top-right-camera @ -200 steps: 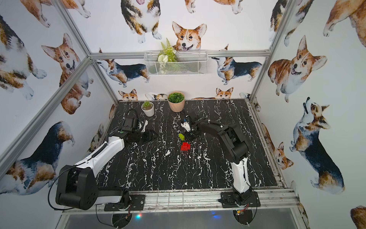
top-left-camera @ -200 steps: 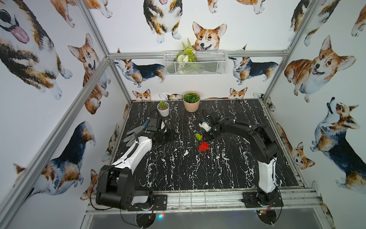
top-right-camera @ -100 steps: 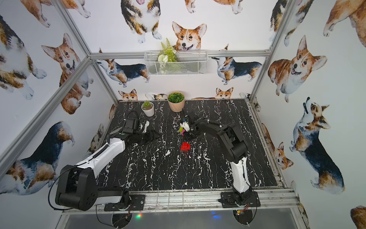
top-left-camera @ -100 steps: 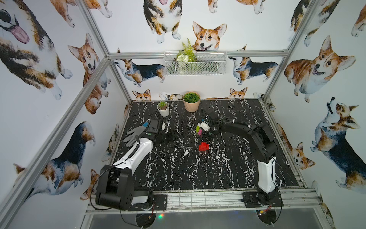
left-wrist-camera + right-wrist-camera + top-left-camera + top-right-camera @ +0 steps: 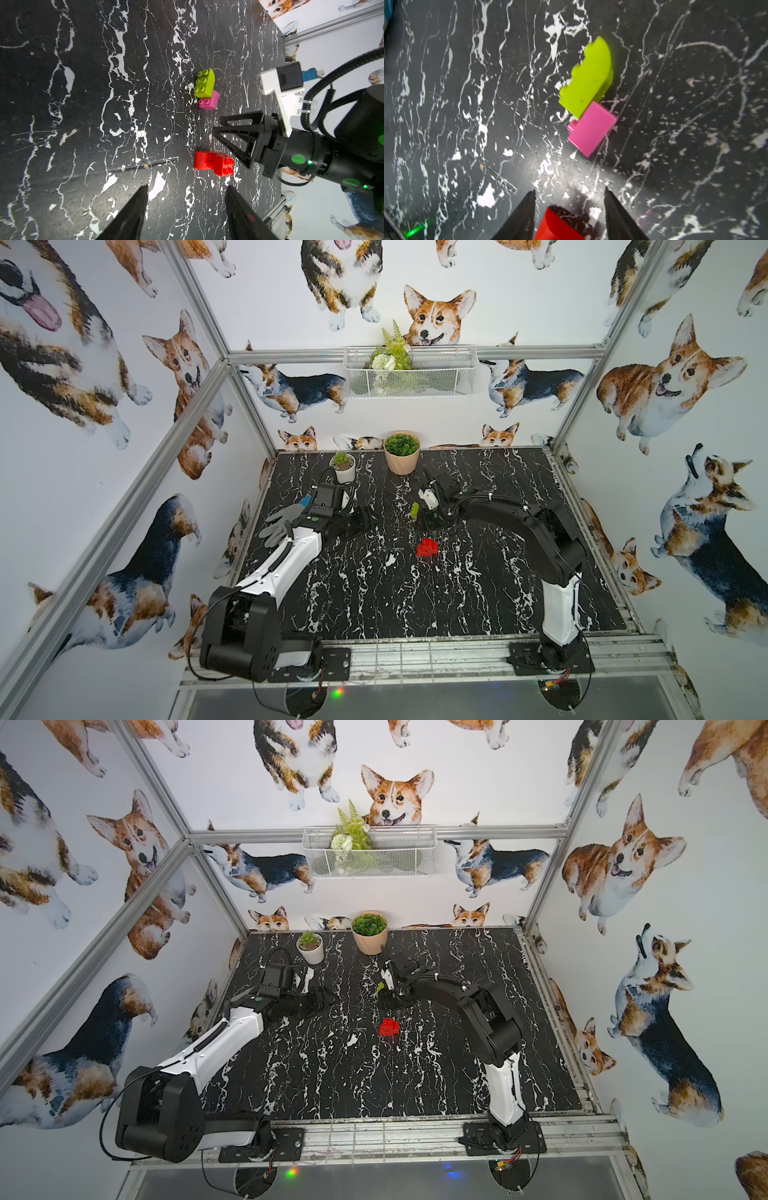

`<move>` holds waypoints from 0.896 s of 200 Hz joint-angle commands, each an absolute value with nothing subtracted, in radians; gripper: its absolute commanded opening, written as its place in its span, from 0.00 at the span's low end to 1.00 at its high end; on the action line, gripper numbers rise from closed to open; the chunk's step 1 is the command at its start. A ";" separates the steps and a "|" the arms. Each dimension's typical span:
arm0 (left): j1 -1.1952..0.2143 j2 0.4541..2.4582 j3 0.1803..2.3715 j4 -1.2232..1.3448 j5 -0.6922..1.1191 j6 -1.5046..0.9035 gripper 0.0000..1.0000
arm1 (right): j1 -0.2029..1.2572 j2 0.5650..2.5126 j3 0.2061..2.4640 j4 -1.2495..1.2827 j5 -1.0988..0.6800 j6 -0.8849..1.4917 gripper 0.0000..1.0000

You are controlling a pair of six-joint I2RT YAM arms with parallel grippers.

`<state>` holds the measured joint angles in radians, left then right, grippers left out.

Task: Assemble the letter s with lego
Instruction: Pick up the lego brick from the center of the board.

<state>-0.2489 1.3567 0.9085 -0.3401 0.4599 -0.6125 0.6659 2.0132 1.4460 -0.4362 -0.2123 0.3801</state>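
Released by the right gripper (image 5: 569, 190), its jaws now apart and empty, the joined green brick (image 5: 204, 83) and pink brick (image 5: 209, 100) lie shifted toward the worktop's (image 5: 374, 593) far edge, apart from the red bricks (image 5: 214, 163) near its middle, while the left gripper (image 5: 187, 187) hangs parted, holding nothing.

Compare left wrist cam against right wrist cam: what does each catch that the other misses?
Left wrist only: left gripper, open; the enclosure wall; stud tops of the red bricks. Right wrist only: smooth side faces of the green brick and pink brick, studs in profile. Both: right gripper, open; green-pink pair together, apart from the red bricks, on the marble table.
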 commanded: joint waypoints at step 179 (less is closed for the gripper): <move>-0.247 1.354 0.875 -0.338 0.460 -0.580 0.62 | 0.724 2.216 1.727 -0.640 0.137 0.582 0.38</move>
